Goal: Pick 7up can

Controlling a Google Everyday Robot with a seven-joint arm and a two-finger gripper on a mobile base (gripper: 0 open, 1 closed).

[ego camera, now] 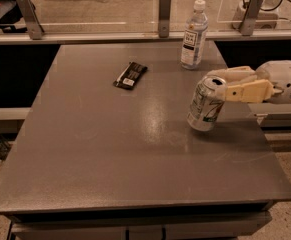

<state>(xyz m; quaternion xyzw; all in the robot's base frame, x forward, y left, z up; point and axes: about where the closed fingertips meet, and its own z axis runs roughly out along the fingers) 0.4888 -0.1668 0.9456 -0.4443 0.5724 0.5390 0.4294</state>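
One high camera looks down over the table, pincer at right.

Dim warm light — soft glare on table, shadow beneath gripper at right.

Metal 7up can in plastic jaws
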